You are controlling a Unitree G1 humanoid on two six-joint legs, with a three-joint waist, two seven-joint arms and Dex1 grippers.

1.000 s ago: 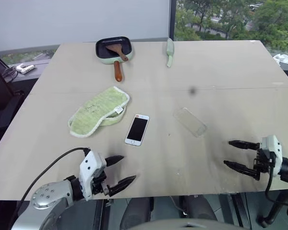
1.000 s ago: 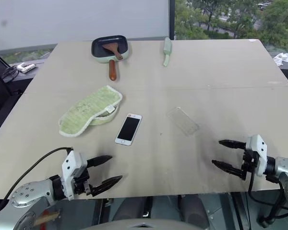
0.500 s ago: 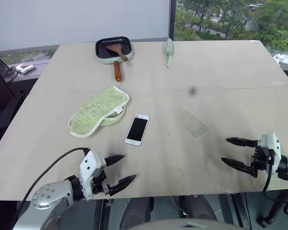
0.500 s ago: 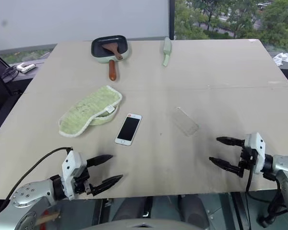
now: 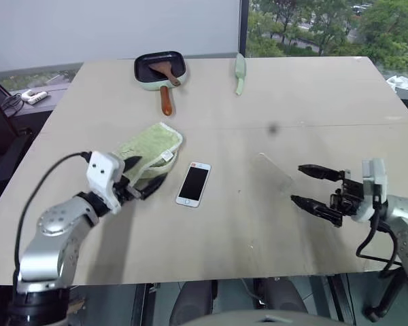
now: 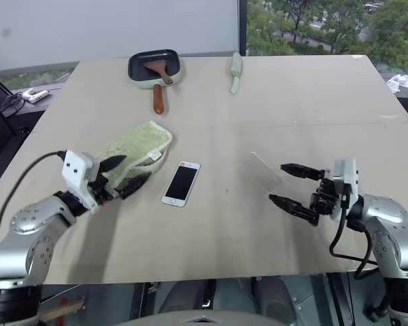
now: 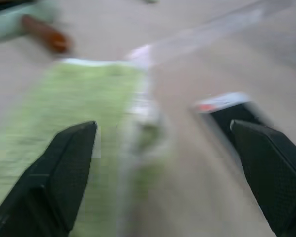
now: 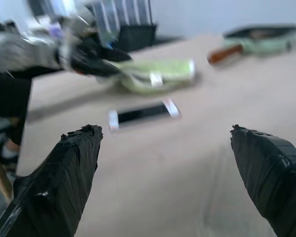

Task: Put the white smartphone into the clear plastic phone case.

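Observation:
The white smartphone (image 5: 194, 184) lies flat, screen up, near the middle of the table. The clear plastic phone case (image 5: 275, 172) rests to its right, showing only faint glossy edges. My left gripper (image 5: 149, 174) hovers open just left of the phone, its fingers over the near end of a green mitt. The right gripper (image 5: 296, 183) is open and points left, its fingertips close beside the case's near right edge. In the left wrist view the phone (image 7: 231, 105) sits ahead of the right-hand finger. The right wrist view shows the phone (image 8: 143, 114) lying across the gap between the fingers.
A green quilted mitt (image 5: 144, 152) lies left of the phone, under my left gripper. At the far side stand a small pan with a wooden spatula (image 5: 161, 69) and a pale green utensil (image 5: 240, 73). The table's front edge (image 5: 211, 277) runs close below both arms.
Both arms have risen and come inward. The left gripper moved forward to the mitt beside the phone; the right gripper moved left up to the case. Both stayed open.

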